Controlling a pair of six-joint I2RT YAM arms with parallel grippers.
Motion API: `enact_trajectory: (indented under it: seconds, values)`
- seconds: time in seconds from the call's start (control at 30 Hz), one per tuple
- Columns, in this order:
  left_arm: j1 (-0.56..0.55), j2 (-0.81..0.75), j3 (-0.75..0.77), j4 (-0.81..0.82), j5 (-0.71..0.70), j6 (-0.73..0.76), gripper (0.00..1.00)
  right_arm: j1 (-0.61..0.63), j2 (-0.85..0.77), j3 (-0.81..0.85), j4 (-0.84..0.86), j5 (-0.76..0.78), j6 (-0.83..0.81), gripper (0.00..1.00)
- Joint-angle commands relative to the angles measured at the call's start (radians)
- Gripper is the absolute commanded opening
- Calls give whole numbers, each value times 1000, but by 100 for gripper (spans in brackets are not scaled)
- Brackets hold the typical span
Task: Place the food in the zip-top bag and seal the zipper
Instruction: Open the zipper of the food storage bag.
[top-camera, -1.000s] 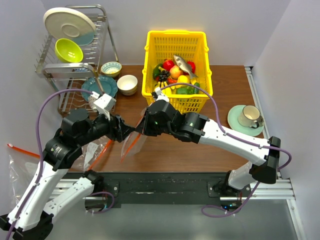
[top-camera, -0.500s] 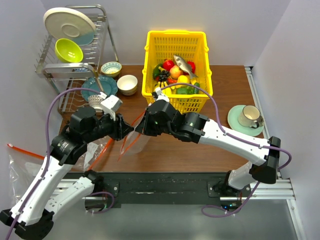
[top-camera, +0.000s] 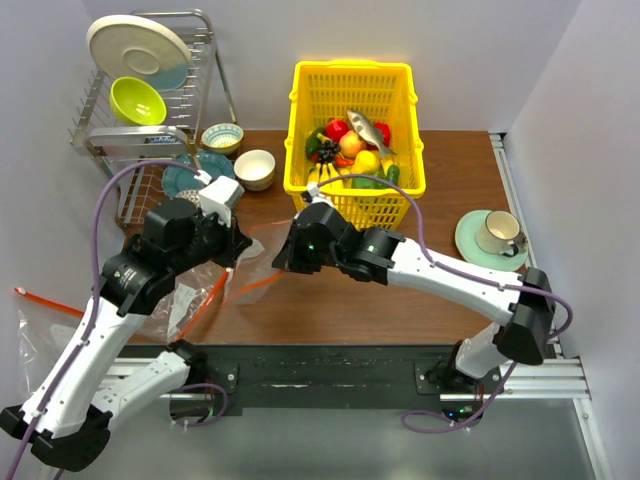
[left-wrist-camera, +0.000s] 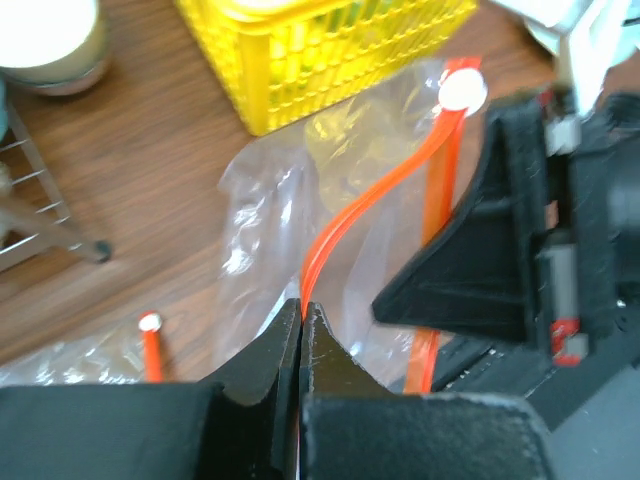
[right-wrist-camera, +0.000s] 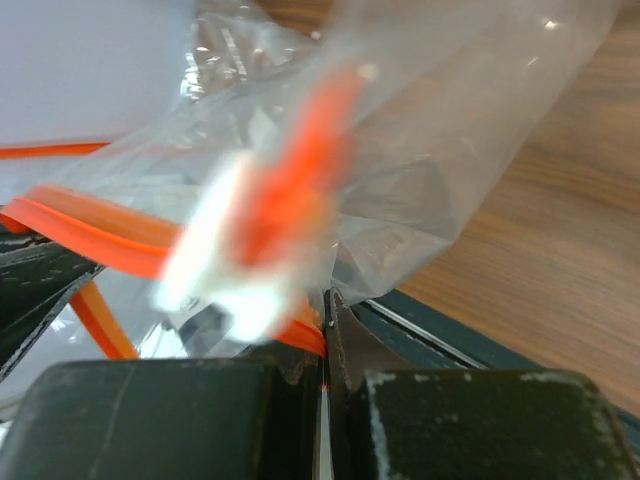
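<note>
Centre frame | left gripper (left-wrist-camera: 302, 315) and right gripper (right-wrist-camera: 325, 300) each pinch zipper (left-wrist-camera: 345, 224) of zip-top bag (left-wrist-camera: 255, 215) | step: readying mouth | next: pull mouth apart, fetch food (top-camera: 350, 150)

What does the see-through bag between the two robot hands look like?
The zip-top bag is thin, clear, crinkly plastic with an orange zipper along its mouth. It sags loosely over the brown table, near the yellow basket. The left gripper and right gripper each pinch the zipper, shut.
</note>
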Motion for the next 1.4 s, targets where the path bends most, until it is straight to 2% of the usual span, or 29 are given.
enact_trajectory:
  seconds: [0.0, 0.03, 0.13, 0.23, 0.27, 0.37, 0.47, 0.53, 0.67, 0.7, 0.73, 0.77, 0.8, 0.9, 1.2, 1.37]
  values:
    - [-2, 22, 132, -71, -130, 33, 0, -2, 111, 110, 184, -208, -90, 0]
    - [-2, 27, 148, -86, -174, 33, 0, -3, 156, 150, 204, -275, -97, 0]
    - [-2, 42, 148, -77, -136, 27, 0, -11, 202, 158, 210, -313, -83, 0]
    - [-2, 27, 29, 2, -61, -10, 0, -29, 190, 38, 268, -317, -37, 0]
    - [-2, 13, -58, 34, -50, -16, 0, -34, 169, -1, 287, -311, -29, 0]
    - [-2, -36, -197, 137, -21, -50, 0, -35, 123, -125, 302, -250, -28, 0]
    - [-3, -39, -265, 196, -22, -100, 0, -37, 98, -201, 265, -181, -48, 0]
    - [-3, -27, -262, 197, -39, -108, 0, -35, 90, -234, 235, -153, -67, 6]
    - [-3, -31, -299, 237, -56, -162, 0, -37, 72, -277, 199, -81, -83, 11]
    - [-3, -31, -297, 240, -68, -174, 0, -35, 61, -294, 193, -48, -89, 14]
    - [-3, -31, -296, 242, -73, -180, 0, -35, 54, -303, 192, -30, -94, 23]
    - [-3, -31, -291, 245, -73, -189, 0, -35, 46, -314, 193, -20, -103, 27]
    - [-3, -33, -285, 249, -73, -194, 0, -35, 34, -328, 189, 9, -107, 38]
    - [-3, -34, -251, 251, -87, -208, 0, -37, 8, -349, 184, 40, -126, 52]
    - [-3, 67, -44, 121, -213, -142, 0, -35, -23, -319, -18, 247, -193, 50]
    - [-3, 110, -56, 136, -152, -117, 0, -35, -49, -308, 0, 220, -251, 51]
